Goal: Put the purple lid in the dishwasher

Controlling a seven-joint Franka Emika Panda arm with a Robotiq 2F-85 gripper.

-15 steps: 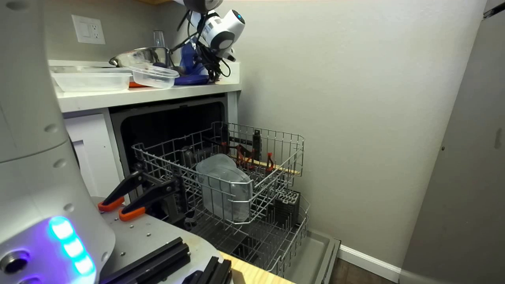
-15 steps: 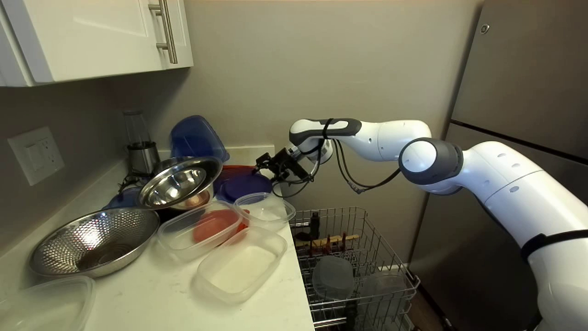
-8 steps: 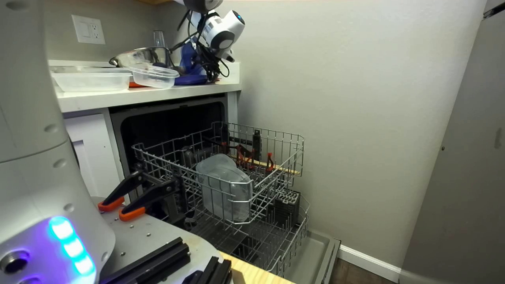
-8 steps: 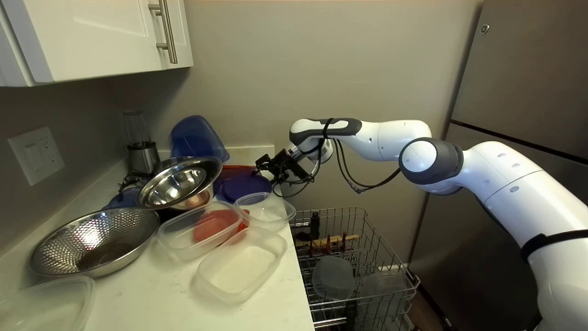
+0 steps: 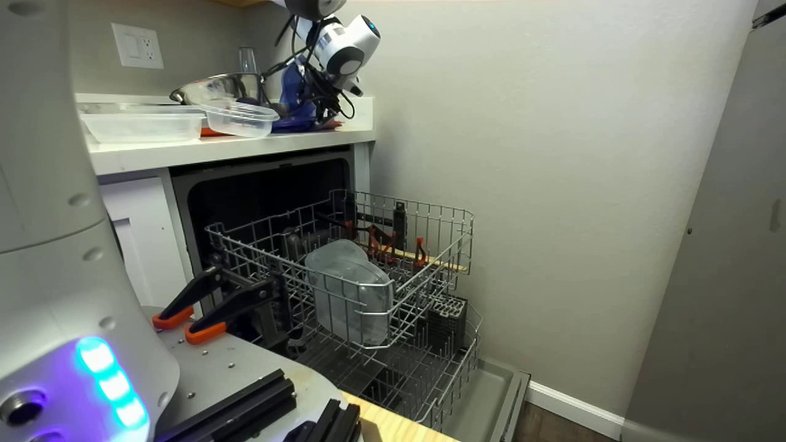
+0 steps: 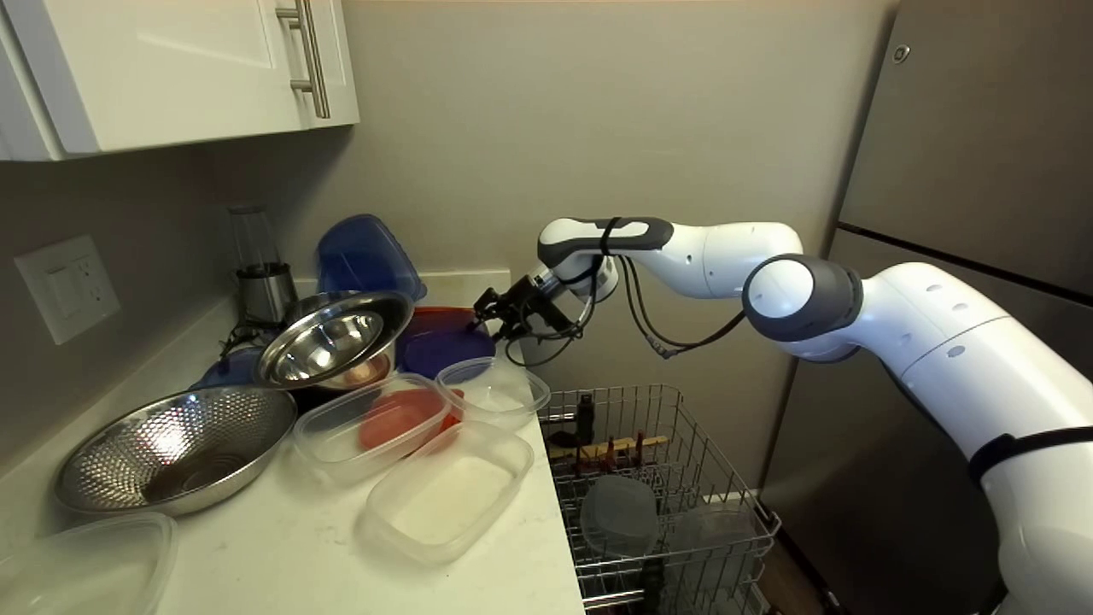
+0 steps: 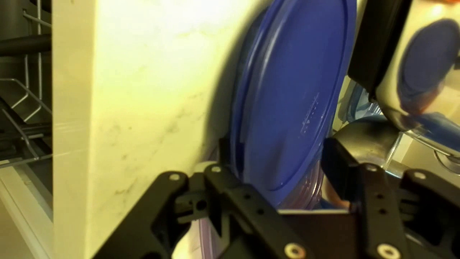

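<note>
Plain greyish wall, glossy white cabinet, tall grey fridge, white baseboard, dark brown floor.

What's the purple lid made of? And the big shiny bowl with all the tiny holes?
The purple lid looks like smooth plastic with a soft sheen: it's one solid colour, with rounded, moulded-looking edges. The holey bowl looks like polished metal, maybe stainless steel: it's silvery with bright glints.

Lid: over counter, between fingers of gripper; finger contact unclear.
Dishwasher: below counter.
Upper rack: above lower rack, containers inside.
Colander: on counter, left of tub in an exterior view.
</note>
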